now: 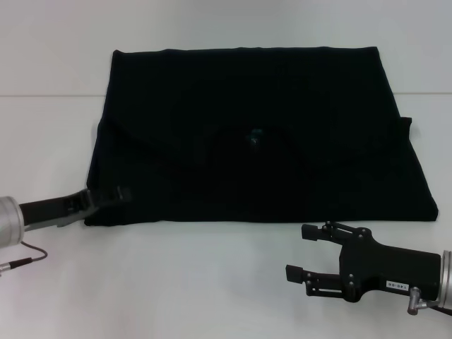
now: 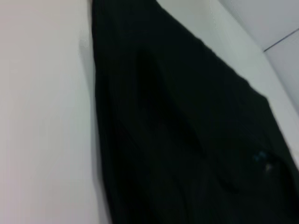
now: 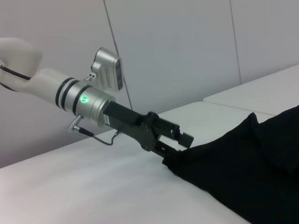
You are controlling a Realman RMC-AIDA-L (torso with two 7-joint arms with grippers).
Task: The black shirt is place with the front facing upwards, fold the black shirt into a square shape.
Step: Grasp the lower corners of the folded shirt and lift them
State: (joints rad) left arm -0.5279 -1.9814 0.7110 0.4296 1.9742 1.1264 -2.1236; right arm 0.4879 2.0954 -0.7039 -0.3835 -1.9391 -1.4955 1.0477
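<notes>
The black shirt (image 1: 261,134) lies flat on the white table (image 1: 212,282), its sides folded in to a wide rectangle. A small blue neck label (image 1: 254,134) shows at its middle, and the print is hidden. My left gripper (image 1: 113,194) is at the shirt's near left edge. In the right wrist view, the left gripper (image 3: 175,144) has its jaws wide apart at the cloth's corner (image 3: 177,158), the upper finger (image 3: 186,138) just above the cloth. My right gripper (image 1: 302,252) is wide open and empty above the bare table, just before the shirt's near right corner.
A table seam (image 1: 42,96) runs across behind the shirt's far part. A thin cable (image 1: 28,258) hangs by my left arm. White wall panels (image 3: 187,46) stand behind the table. Bare table lies in front of the shirt.
</notes>
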